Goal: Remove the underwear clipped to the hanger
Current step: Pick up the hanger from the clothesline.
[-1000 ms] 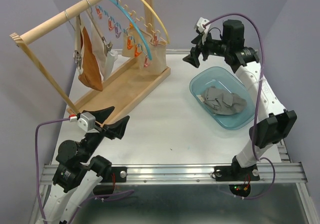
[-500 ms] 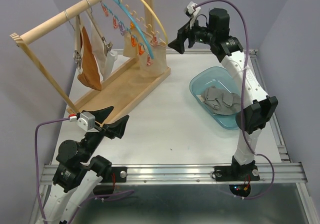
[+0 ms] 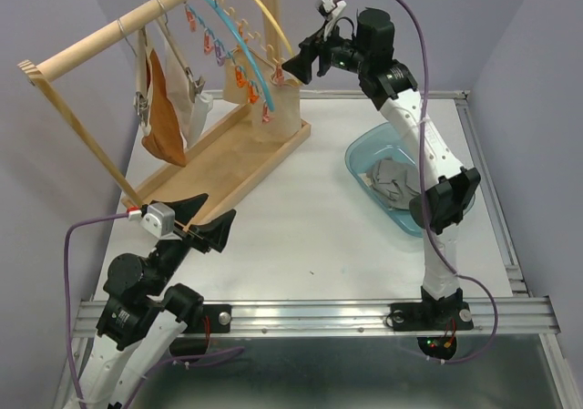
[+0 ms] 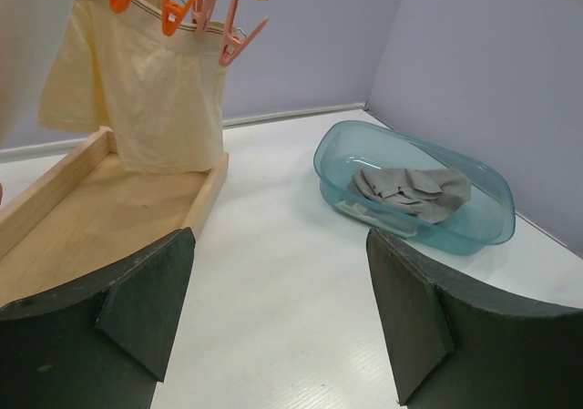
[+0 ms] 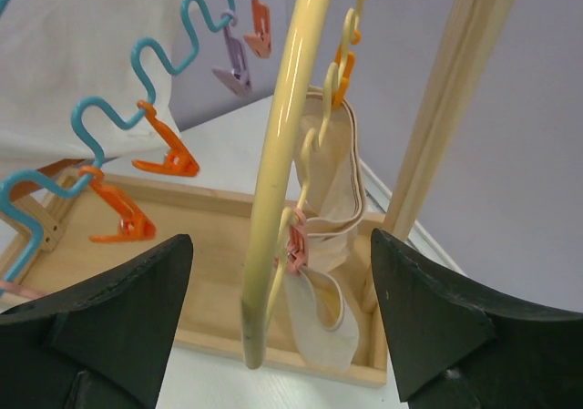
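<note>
rack [image 3: 118, 28]: plain pale wood. A round bar sits on slanted legs over a shallow wooden tray [image 3: 228, 158], on the far left part of the white desk [image 3: 301, 227]
hangers: two curved plastic ones on the bar. One is blue [image 3: 239, 35] with a wavy edge, the other is yellow [image 5: 278, 154], smooth and round like a rod
clips: small plastic pegs in orange [image 5: 164, 163], pink [image 5: 296, 245] and purple [image 5: 235, 72]
cream underwear [image 4: 137, 99]: soft, thin and boxy, with a thin dark line along the waistband. It's pegged up along the top edge and hangs over the far end of the tray, near the far edge of the desk
orange underwear [image 3: 164, 122]: rust coloured and sagging like a pouch, hanging at the left end of the rack
white underwear [image 3: 200, 108]: hangs just beside the orange one, and it's too small to make out much
grey underwear [image 4: 410, 190]: a crumpled soft heap inside the tub
tub [image 3: 364, 145]: see-through teal plastic, a rounded oblong on the right side of the desk
left hand [image 4: 282, 309]: fingers spread wide with nothing in them, high over the near left part of the desk
right hand [image 3: 299, 56]: up by the yellow hanger and the cream underwear, fingers wide apart and not gripping anything
</note>
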